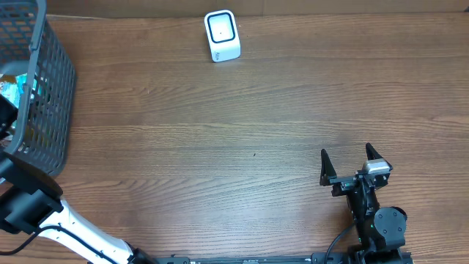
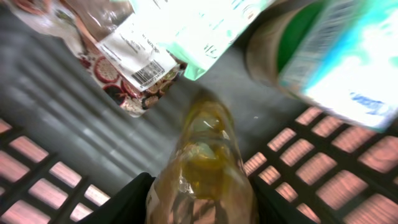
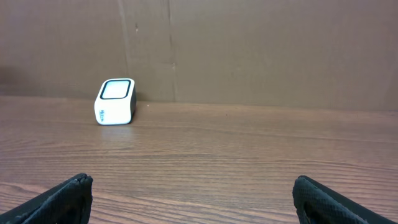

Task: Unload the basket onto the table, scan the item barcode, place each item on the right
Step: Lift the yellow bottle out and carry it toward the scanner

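Your left arm (image 1: 44, 213) reaches from the 7 o'clock corner of the table (image 1: 242, 125) up into the dark mesh basket (image 1: 51, 88), which sits at the 10 o'clock edge. The overhead camera hides the claw itself behind the basket wall. On the left wrist camera, your left gripper (image 2: 202, 202) is down inside the basket with a clear-wrapped yellowish packet (image 2: 205, 155) lying between its two dark fingers (image 2: 124, 199), which flank the packet on both sides. The view is blurred and very close, but the jaws are clenched on the packet. At 11 o'clock from the packet lies a patterned pouch (image 2: 106, 81) with a white label (image 2: 140, 59) that carries a printed barcode, face up. A green-and-white packet (image 2: 199, 31) overlaps the pouch at 12 o'clock. A teal-labelled container (image 2: 336, 56), probably a can or tub, fills the 1 to 2 o'clock corner. The white scanner (image 1: 221, 35) stands at 12 o'clock on the table, well apart from the basket, with its window facing up. Your right gripper (image 1: 355, 165) sits at 5 o'clock, released with its jaws spread wide and nothing in them, pointing toward the scanner from far off.
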Controlling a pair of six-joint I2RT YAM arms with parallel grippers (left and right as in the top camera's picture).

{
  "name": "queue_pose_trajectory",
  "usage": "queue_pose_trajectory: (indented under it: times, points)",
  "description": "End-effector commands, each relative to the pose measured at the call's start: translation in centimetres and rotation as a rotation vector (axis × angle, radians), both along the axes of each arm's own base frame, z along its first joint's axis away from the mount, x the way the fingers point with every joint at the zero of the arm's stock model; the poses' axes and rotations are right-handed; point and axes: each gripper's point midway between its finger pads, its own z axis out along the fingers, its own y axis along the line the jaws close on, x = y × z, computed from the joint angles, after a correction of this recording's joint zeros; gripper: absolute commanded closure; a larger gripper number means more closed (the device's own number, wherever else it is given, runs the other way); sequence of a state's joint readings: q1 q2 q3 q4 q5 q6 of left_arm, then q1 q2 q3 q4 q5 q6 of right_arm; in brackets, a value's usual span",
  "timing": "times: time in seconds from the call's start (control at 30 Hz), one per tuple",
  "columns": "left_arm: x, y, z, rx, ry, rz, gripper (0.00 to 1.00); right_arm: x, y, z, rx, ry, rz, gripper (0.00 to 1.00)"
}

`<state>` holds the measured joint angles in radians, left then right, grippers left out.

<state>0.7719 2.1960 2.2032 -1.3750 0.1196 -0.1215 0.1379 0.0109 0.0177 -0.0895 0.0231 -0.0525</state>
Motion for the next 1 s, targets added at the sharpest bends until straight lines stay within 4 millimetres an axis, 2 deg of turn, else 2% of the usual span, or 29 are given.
queue_pose_trajectory:
  times: [0.0, 0.13, 0.33, 0.53, 0.7, 0.83, 0.97]
  points:
    - [1.4, 0.6, 4.8, 0.068, -0.102, 0.006, 0.51, 0.0, 0.0, -0.2, -0.001, -0.004, 0.000, 0.00]
    - [2.2, 0.1, 9.3, 0.099, -0.205, -0.009, 0.51, 0.0, 0.0, -0.2, -0.001, -0.004, 0.000, 0.00]
    - [1.8, -0.6, 15.3, 0.176, -0.307, 0.012, 0.53, 0.0, 0.0, -0.2, -0.001, -0.004, 0.000, 0.00]
    - [0.3, -2.4, 23.5, 0.292, -0.492, 0.033, 0.53, 0.0, 0.0, -0.2, -0.001, -0.004, 0.000, 0.00]
    - [-1.3, -6.4, 29.8, 0.376, -0.642, -0.011, 0.51, 0.0, 0.0, -0.2, -0.001, -0.004, 0.000, 0.00]
    - [-2.0, -11.2, 33.1, 0.375, -0.738, -0.105, 0.51, 0.0, 0.0, -0.2, -0.001, -0.004, 0.000, 0.00]
    - [-2.3, -16.6, 34.8, 0.364, -0.788, -0.235, 0.51, 0.0, 0.0, -0.2, -0.001, -0.004, 0.000, 0.00]
